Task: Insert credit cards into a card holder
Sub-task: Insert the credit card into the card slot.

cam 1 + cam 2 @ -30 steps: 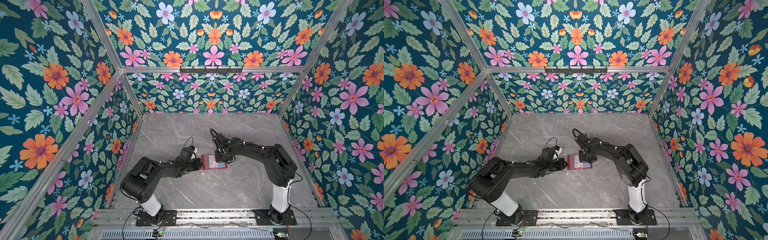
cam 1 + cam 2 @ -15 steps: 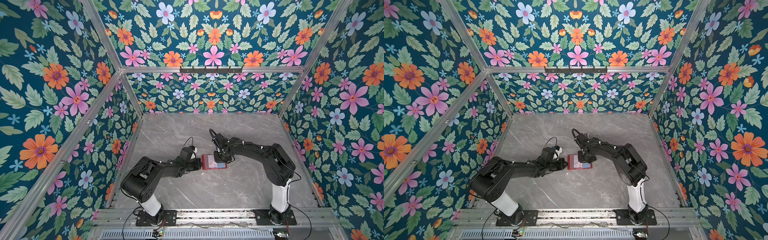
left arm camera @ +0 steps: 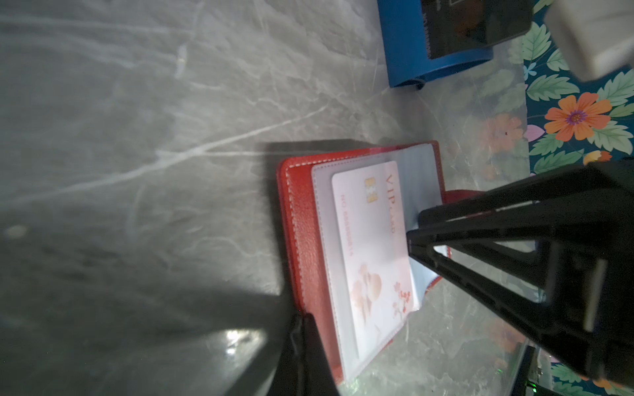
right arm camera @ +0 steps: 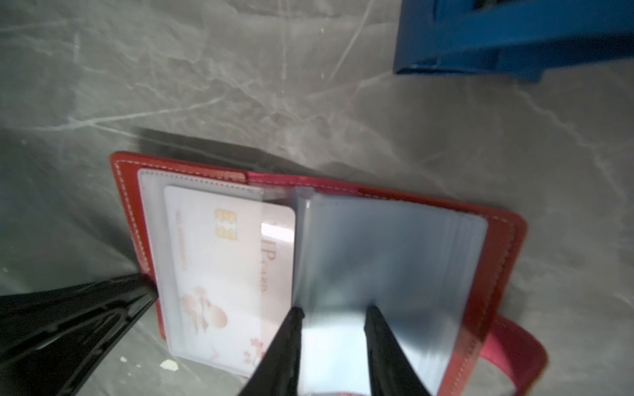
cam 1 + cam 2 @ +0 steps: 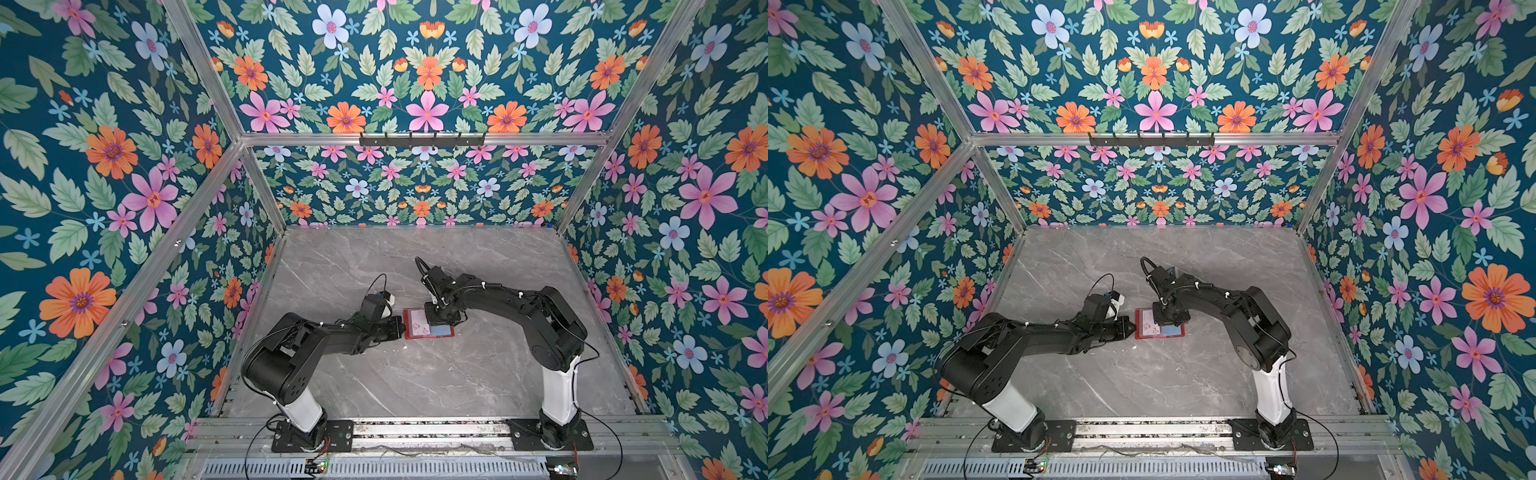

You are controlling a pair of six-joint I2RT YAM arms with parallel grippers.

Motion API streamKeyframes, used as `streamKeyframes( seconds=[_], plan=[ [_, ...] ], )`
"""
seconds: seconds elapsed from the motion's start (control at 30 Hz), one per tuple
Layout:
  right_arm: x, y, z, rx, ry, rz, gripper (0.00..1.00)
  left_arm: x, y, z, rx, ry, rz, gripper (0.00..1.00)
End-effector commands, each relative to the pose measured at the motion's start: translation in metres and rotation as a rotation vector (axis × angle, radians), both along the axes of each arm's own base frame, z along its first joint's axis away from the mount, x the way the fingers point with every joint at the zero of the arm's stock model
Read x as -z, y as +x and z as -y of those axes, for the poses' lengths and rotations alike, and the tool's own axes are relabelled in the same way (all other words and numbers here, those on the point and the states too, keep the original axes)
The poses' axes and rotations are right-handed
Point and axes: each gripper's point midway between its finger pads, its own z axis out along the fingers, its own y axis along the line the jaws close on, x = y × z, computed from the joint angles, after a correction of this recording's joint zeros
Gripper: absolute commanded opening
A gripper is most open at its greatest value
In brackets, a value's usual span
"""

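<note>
a red card holder (image 5: 438, 331) (image 5: 1171, 331) lies opened flat on the grey marble table (image 5: 415, 374), close to a blue card rack (image 3: 404, 51) (image 4: 480, 44) but not touching it

spread out, the holder's long axis runs from the left arm's side to the right arm's side, while its spine points roughly toward the rack

a pale credit card (image 5: 417, 322) (image 5: 1148, 323) (image 3: 374, 247) (image 4: 223, 267) marked "vip" sits in the clear sleeve on the half of the holder that the left gripper (image 5: 401, 326) (image 5: 1131, 326) (image 3: 300, 346) (image 4: 144, 295) touches

the card's long axis lies parallel to the spine, its gold chip end turned toward the rack and its printed flowers at the end away from the rack

the card's edge beside the spine appears to stand clear of the sleeve; how deep the card sits cannot be told

the left gripper is closed, its tip resting on the outer edge of the red cover, at the end far from the rack

the right gripper (image 5: 442, 316) (image 5: 1169, 318) (image 3: 415, 233) (image 4: 334, 315) stands over the stack of empty clear sleeves (image 4: 394, 257) on the other half, its fingers (image 4: 291, 343) parted with nothing gripped between them, the tips just beside the spine at the end of the stack away from the rack

whether those tips touch the plastic cannot be told

the holder's snap tab (image 4: 514, 360) juts from the outer edge of that half, also at the end away from the rack
</note>
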Motion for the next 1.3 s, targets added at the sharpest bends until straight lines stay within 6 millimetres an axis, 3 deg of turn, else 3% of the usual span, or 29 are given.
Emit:
streamKeyframes(
  seconds=[0.0,0.27,0.4,0.73,0.83,0.9,1.0,1.27],
  plan=[
    [0.006,-0.006,0.001,-0.015,-0.014,-0.029,0.37,0.02,-0.012,-0.013,-0.006,0.078,-0.068,0.0],
    [0.008,-0.009,0.0,-0.031,-0.021,-0.034,0.47,0.02,-0.013,-0.013,-0.004,0.078,-0.069,0.0],
    [0.006,-0.009,0.003,-0.016,-0.036,-0.024,0.47,0.02,-0.013,-0.014,-0.008,0.082,-0.065,0.0],
    [-0.034,-0.002,0.01,0.015,-0.021,0.071,0.46,0.021,-0.014,-0.017,-0.013,0.092,-0.066,0.0],
    [-0.037,-0.004,0.001,-0.004,0.023,0.059,0.38,0.022,-0.015,-0.017,-0.013,0.093,-0.066,0.0],
    [-0.034,-0.006,-0.006,-0.015,0.05,0.036,0.25,0.022,-0.015,-0.017,-0.013,0.095,-0.066,0.0],
    [-0.026,-0.006,-0.011,-0.012,0.063,0.013,0.13,0.022,-0.015,-0.017,-0.013,0.094,-0.065,0.0],
    [-0.011,-0.003,-0.007,0.012,0.016,-0.003,0.06,0.022,-0.015,-0.017,-0.012,0.092,-0.067,0.0]
  ],
)
